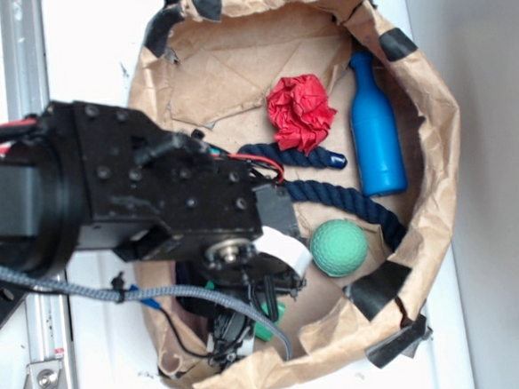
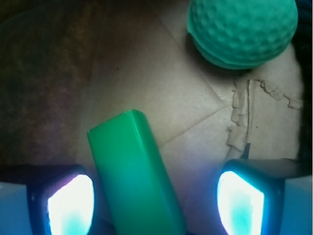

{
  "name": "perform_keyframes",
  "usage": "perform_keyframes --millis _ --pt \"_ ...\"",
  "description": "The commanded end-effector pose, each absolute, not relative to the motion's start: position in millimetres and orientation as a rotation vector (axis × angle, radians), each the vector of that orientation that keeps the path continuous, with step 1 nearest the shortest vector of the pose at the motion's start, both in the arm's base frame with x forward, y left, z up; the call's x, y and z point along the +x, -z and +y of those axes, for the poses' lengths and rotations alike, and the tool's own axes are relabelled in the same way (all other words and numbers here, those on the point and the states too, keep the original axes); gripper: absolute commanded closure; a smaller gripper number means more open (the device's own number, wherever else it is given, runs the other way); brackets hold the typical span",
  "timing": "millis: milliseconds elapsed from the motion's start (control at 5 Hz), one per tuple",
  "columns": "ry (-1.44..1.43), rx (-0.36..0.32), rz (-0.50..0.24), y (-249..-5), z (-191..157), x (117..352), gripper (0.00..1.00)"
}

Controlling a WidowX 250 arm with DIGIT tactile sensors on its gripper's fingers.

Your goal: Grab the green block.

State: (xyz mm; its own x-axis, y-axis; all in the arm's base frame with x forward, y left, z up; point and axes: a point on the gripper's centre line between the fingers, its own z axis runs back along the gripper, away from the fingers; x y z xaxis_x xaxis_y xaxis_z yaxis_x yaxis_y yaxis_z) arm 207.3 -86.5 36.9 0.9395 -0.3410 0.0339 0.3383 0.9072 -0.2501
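The green block [image 2: 134, 176] is a smooth bright-green slab lying on the brown paper, slightly tilted. It sits between the two fingers of my gripper [image 2: 155, 201], nearer the left pad [image 2: 71, 203] than the right pad [image 2: 240, 200]. The jaws stand open, with a gap on each side of the block. In the exterior view my gripper [image 1: 238, 329] points down into the near left part of the paper bin, and only a small piece of the green block [image 1: 273, 323] shows beside it.
A dimpled green ball [image 1: 339, 248] [image 2: 242, 32] lies just beyond the block. A navy rope [image 1: 349, 202], a crumpled red paper [image 1: 300, 111] and a blue bottle [image 1: 377, 137] lie farther back. Raised brown paper walls [image 1: 439, 146] ring everything.
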Motion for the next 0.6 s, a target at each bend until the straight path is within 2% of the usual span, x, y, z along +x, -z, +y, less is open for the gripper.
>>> perform_keyframes --millis 0,200,400 --pt "0.532 -0.228 0.133 -4 -122 207 0.00" --pt "0.569 -0.203 0.180 10 -136 204 0.00" --pt "0.458 -0.092 0.160 0 -109 204 0.00"
